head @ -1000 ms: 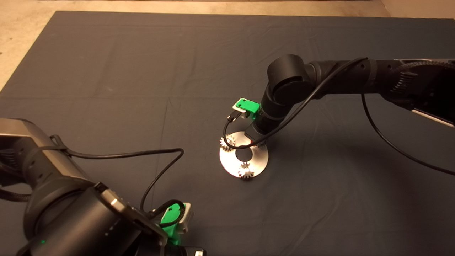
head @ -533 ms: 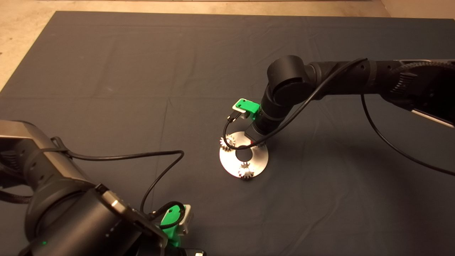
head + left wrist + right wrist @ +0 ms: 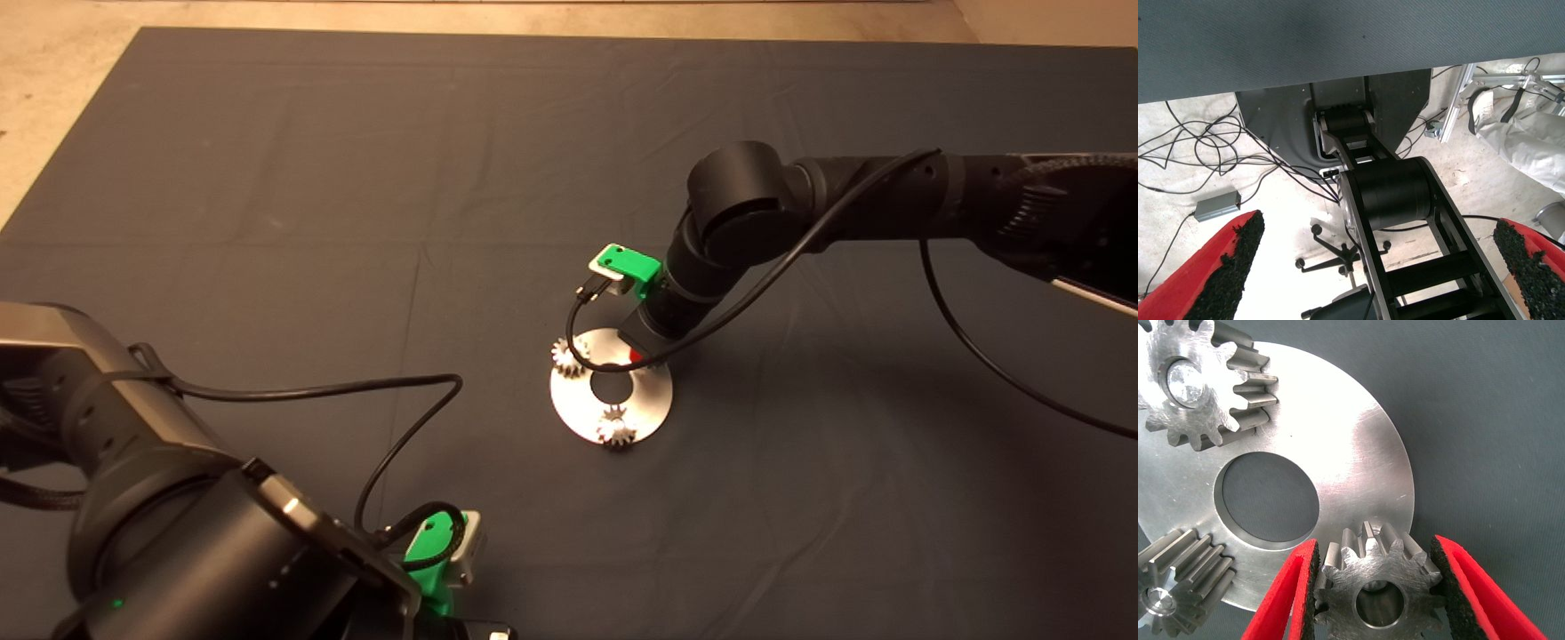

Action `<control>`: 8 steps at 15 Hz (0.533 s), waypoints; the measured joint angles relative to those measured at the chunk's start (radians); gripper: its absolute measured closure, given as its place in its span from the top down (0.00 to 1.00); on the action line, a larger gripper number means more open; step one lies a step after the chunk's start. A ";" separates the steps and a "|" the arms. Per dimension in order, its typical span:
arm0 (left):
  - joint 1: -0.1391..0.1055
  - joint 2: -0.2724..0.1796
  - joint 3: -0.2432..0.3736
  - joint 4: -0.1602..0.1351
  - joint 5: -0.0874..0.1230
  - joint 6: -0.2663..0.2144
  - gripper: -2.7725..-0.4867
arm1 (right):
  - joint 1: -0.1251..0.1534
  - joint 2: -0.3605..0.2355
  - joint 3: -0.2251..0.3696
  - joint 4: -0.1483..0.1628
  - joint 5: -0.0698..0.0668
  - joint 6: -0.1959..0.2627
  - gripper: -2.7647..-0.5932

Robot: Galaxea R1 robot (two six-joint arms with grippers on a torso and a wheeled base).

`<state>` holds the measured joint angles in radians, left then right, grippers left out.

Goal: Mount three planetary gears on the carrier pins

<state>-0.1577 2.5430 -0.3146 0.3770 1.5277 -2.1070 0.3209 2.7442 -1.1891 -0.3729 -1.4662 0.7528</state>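
Head view: my right gripper (image 3: 642, 356) is hanging over the disc's (image 3: 578, 411) far rim while two gears (image 3: 615, 427) are sitting on pins; my left gripper (image 3: 1371, 273) is idling spread wide near the mat's edge. Right wrist view: my pads (image 3: 1305, 587) are clenching the third gear (image 3: 1377, 587) at the disc's rim, its pin (image 3: 1371, 588) showing faintly in the bore; releasing while tilted risks jamming it.

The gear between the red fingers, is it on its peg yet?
Not yet. In the right wrist view the third gear is still held up over the silver disc, its peg showing in the bore, fingers beside it.
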 joint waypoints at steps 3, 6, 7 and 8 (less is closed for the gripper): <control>0.005 0.000 -0.004 0.001 0.000 0.003 0.87 | 0.000 -0.021 0.005 -0.005 0.009 0.000 0.21; 0.011 0.000 -0.005 0.001 0.000 0.010 0.87 | 0.001 -0.018 0.007 -0.006 0.002 0.000 0.21; 0.011 0.000 -0.007 0.002 0.000 0.012 0.87 | 0.000 -0.018 0.007 -0.007 0.003 0.000 0.21; 0.011 0.000 -0.011 0.002 0.000 0.018 0.87 | 0.000 -0.018 0.011 -0.011 0.000 0.000 0.21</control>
<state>-0.1466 2.5434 -0.3255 0.3786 1.5272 -2.0887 0.3213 2.7257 -1.1781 -0.3834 -1.4661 0.7523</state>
